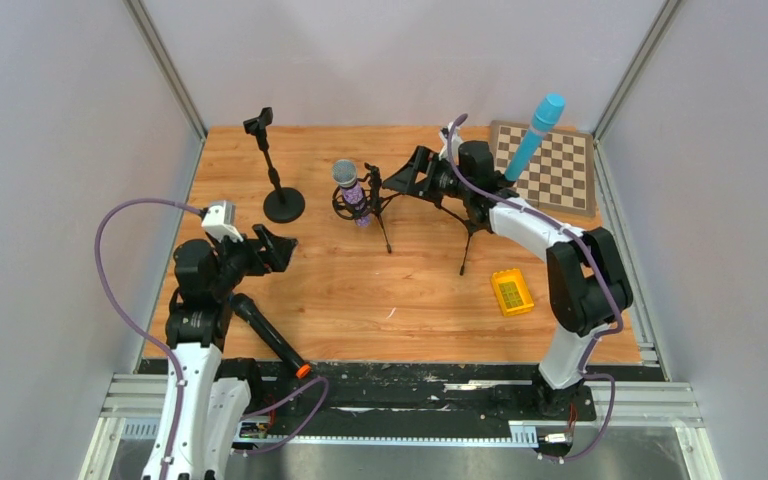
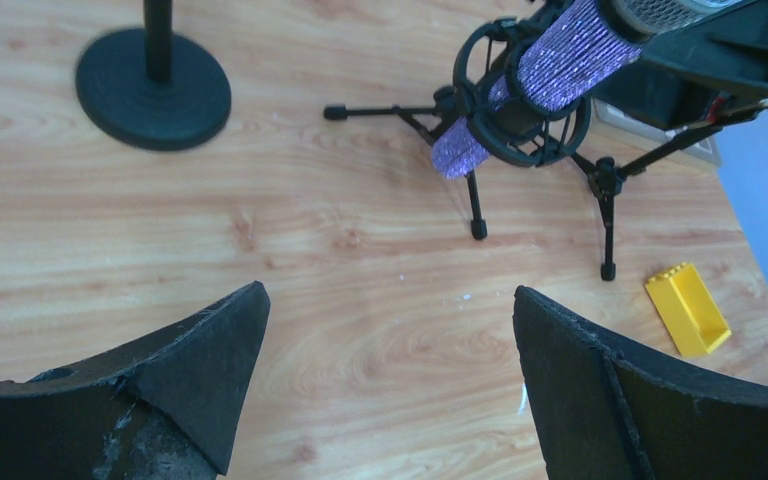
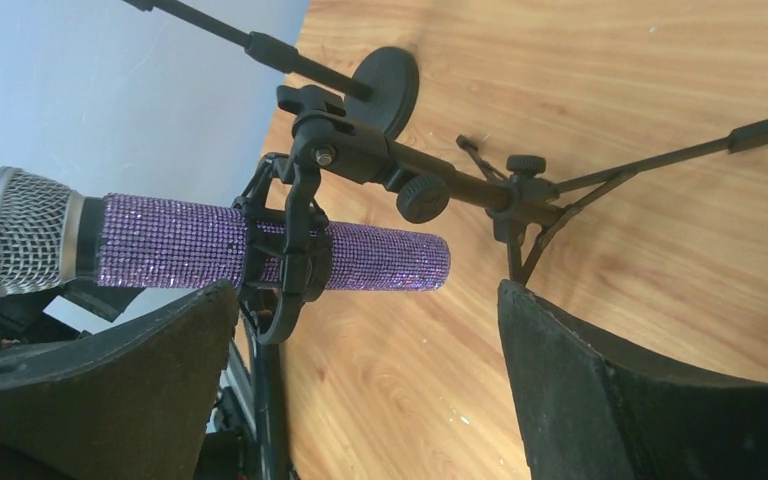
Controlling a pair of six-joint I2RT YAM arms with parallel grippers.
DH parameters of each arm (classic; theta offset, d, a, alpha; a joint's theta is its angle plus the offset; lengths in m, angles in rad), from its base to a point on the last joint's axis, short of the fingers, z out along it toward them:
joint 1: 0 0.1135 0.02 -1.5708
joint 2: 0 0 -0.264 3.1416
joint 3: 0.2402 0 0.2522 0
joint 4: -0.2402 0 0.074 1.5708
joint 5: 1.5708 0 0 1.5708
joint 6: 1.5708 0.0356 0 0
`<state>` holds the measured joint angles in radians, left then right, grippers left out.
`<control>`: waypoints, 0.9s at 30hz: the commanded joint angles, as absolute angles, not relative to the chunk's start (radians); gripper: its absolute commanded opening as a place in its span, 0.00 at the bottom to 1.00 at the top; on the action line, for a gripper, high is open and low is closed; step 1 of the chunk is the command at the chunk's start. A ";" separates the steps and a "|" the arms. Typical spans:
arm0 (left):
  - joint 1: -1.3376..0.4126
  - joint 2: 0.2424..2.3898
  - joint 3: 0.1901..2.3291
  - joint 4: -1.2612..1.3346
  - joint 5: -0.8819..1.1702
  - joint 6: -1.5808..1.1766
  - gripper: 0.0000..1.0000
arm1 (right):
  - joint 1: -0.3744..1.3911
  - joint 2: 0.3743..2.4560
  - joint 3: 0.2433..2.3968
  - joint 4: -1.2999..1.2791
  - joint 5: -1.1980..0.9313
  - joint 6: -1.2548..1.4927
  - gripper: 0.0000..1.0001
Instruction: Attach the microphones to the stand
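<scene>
On the bench (image 1: 420,300), left claw (image 2: 388,293) and right claw (image 3: 365,290) gape wide, the right arm (image 1: 530,218) hiding the foot of the blue microphone (image 1: 535,130).

The head of the purple microphone (image 2: 560,62) is cut off by the left wrist view's top edge; the lower end of the light-blue microphone (image 1: 532,140) is hidden behind the right arm (image 1: 525,215).

purple mic (image 1: 350,188) (glittery) in tripod mount (image 3: 345,158), blue mic (image 1: 534,135) near-upright rear-R, black mic (image 1: 270,340) lying front-L
</scene>
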<state>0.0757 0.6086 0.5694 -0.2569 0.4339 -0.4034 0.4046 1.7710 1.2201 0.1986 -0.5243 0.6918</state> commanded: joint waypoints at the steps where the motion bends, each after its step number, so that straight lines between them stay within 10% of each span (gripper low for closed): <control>1: 0.087 0.524 0.538 -0.142 0.389 -0.354 1.00 | 0.423 1.811 1.299 0.175 -0.596 0.758 0.98; 27: 0.087 0.507 0.514 -0.123 0.402 -0.351 1.00 | 0.476 1.980 1.429 0.223 -0.713 0.888 0.43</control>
